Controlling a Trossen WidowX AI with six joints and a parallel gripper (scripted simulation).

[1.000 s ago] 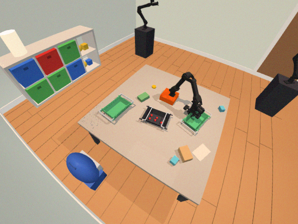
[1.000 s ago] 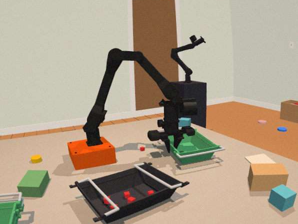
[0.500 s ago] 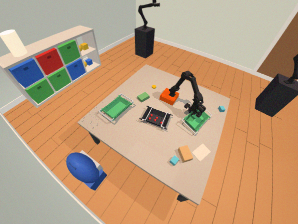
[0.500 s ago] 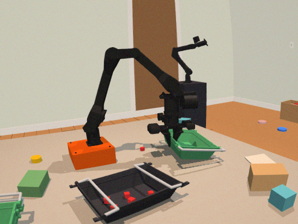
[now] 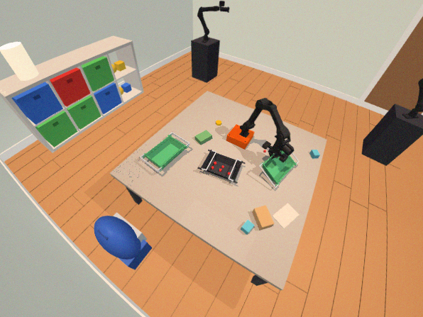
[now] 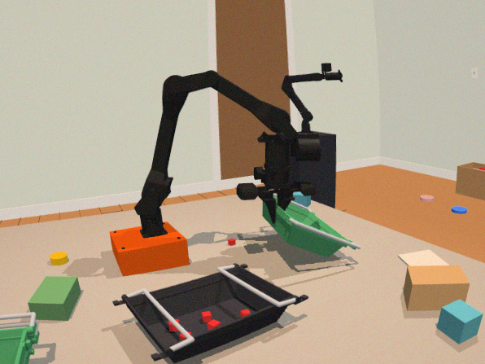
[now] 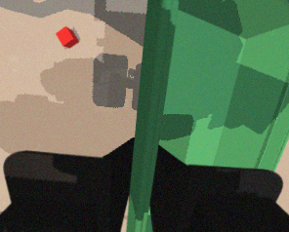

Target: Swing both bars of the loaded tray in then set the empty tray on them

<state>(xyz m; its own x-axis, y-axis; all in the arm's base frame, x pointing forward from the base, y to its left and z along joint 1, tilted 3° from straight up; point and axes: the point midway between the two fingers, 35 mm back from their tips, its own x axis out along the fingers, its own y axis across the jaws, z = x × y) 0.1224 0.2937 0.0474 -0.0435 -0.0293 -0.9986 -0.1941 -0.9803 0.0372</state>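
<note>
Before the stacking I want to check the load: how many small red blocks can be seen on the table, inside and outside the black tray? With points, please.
6: five in the black tray (image 5: 227, 160) (image 6: 244, 335), one on the table (image 5: 266, 152) (image 6: 231, 242) (image 7: 66, 37).
</note>
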